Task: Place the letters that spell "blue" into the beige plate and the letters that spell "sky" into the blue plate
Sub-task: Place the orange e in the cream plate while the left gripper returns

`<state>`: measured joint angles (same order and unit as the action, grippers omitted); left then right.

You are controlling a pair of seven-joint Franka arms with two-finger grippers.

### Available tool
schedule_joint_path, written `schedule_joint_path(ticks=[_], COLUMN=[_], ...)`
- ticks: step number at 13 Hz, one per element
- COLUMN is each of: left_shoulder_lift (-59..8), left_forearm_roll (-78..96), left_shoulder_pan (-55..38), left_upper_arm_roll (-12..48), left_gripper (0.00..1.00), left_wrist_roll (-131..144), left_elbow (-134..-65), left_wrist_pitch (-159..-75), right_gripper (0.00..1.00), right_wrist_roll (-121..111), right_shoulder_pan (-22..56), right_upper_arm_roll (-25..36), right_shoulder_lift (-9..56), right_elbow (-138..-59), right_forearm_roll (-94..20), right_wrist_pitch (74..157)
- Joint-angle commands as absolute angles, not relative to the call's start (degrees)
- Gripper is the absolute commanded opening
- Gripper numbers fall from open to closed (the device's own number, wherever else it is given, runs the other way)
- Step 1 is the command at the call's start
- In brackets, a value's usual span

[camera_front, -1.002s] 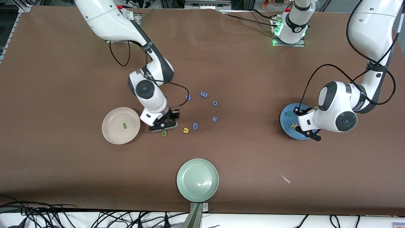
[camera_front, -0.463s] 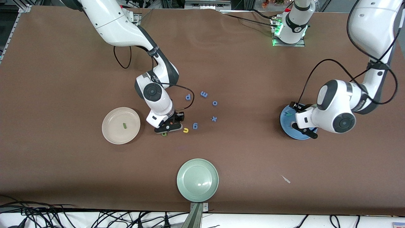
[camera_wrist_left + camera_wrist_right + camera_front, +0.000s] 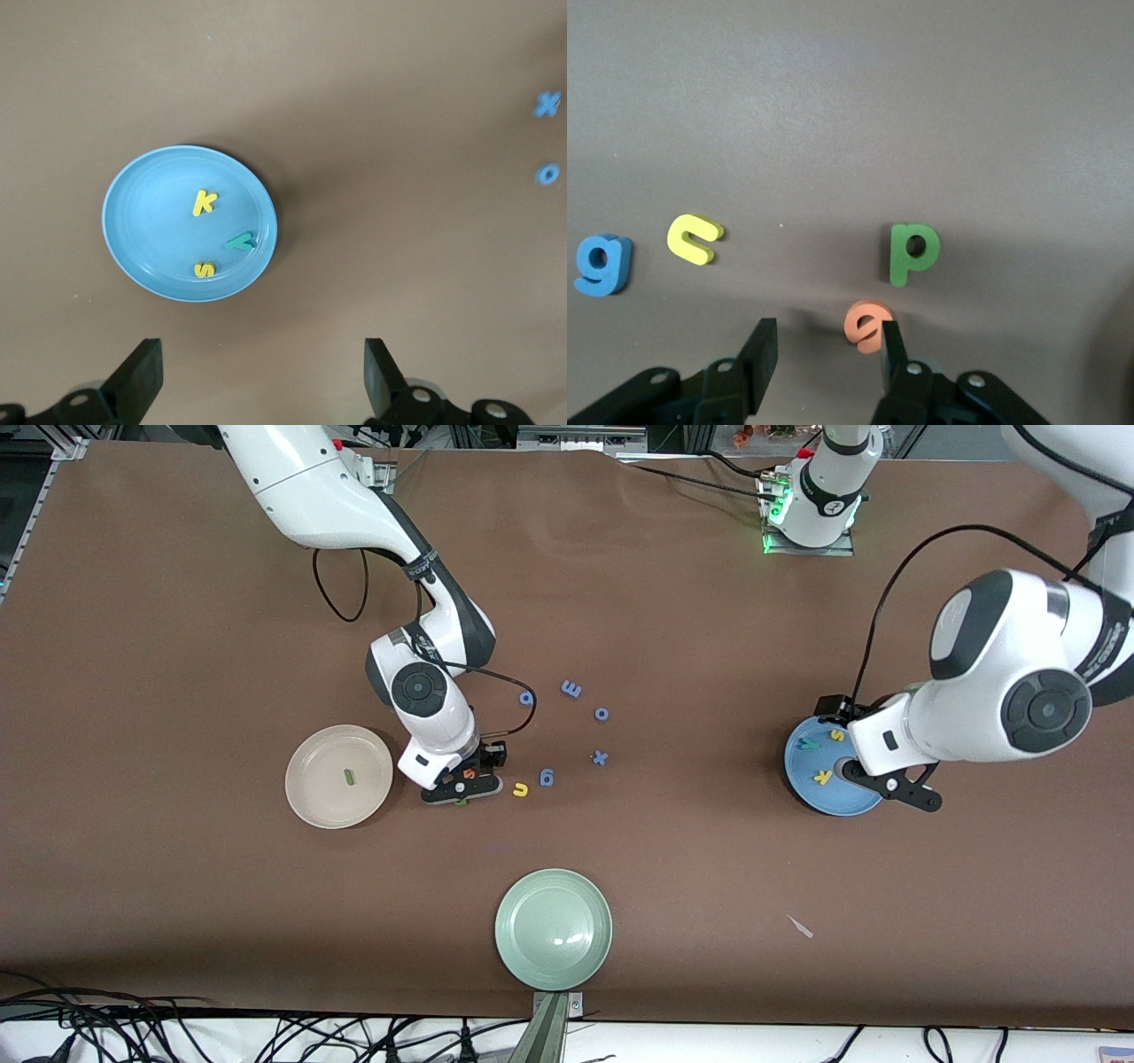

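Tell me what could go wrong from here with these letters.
1. The orange e lies against one finger of the open right gripper, low over the table, not centred between the fingers; closing may flick it away.
2. The green b lies right beside it and could get bumped or caught too.
The left gripper is rising open, away from the blue plate, so it adds little risk.

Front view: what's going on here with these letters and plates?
The left claw is rising open over the table, away from the blue plate, which holds the yellow s, yellow k and teal y. The right claw is low over the table, open around the orange e. The green b and yellow u lie on the table nearby. Only the green l is in the beige plate.
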<state>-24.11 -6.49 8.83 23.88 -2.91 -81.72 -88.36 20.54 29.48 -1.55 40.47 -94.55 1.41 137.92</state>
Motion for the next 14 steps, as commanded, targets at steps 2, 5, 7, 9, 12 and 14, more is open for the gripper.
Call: schedule_joint_path(ticks=[2, 5, 7, 9, 12, 14], left_shoulder_lift=[-20.39, -18.03, -11.47, -3.81, -1.07, -1.23], left_forearm_roll=[-6.59, -6.68, -0.39, 0.27, 0.09, 0.09], left_shoulder_pan=[9.84, 8.63, 4.34, -2.87, -4.22, -3.34], left_upper_arm_roll=[22.42, 17.95, 10.68, 2.85, 1.49, 1.67], left_gripper=[1.0, 1.0, 1.0, 1.0, 1.0, 1.0], left_wrist_roll=[-3.5, -2.39, 4.45, 4.66, 5.44, 4.22], left_elbow=[-75.61, -74.17, -82.38, -93.04, -96.05, -95.28], left_wrist_pitch=[-87.19, -90.07, -93.58, -97.55, -97.73, -95.2], right_gripper=[0.56, 0.56, 0.55, 0.54, 0.41, 0.14], right_wrist_roll=[19.6, 17.22, 17.75, 18.1, 18.19, 17.76], right_shoulder_pan=[29.62, 29.62, 29.71, 29.62, 29.71, 29.62], right_upper_arm_roll=[-0.62, 0.35, 0.35, 0.35, 0.35, 0.35], right_shoulder_lift=[41.13, 40.87, 41.04, 41.13, 41.31, 41.05], right_elbow=[-96.94, -97.38, -97.56, -97.38, -97.56, -97.56], right_forearm_roll=[3.16, 3.16, 2.81, 1.59, 0.88, 0.88], right_wrist_pitch=[141.68, 141.59, 141.94, 142.21, 143.26, 142.91])
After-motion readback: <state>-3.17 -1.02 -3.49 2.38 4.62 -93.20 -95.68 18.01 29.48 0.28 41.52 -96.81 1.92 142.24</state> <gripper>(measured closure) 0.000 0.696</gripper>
